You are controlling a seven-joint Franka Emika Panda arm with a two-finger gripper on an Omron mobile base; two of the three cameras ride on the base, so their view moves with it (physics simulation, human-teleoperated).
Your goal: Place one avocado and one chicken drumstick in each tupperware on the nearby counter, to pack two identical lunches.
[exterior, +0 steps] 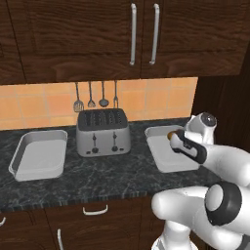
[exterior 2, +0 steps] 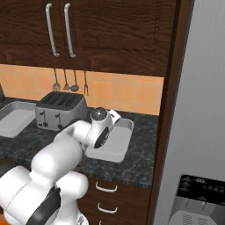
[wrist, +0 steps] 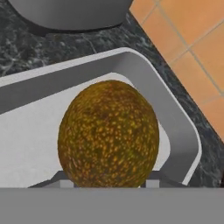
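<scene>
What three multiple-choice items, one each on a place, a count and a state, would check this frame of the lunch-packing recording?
1. The toaster stands:
A. between the two trays
B. inside a tray
C. on the floor

2. How many pale trays lie on the counter?
A. one
B. two
C. four

3. The avocado is:
A. lying on the counter
B. between the gripper's fingers above a tray corner
C. on top of the toaster

Answers: 1 A, the left tupperware and right tupperware flank it; 2 B, the left base view shows both; 3 B, the hand view shows it over the rim.
</scene>
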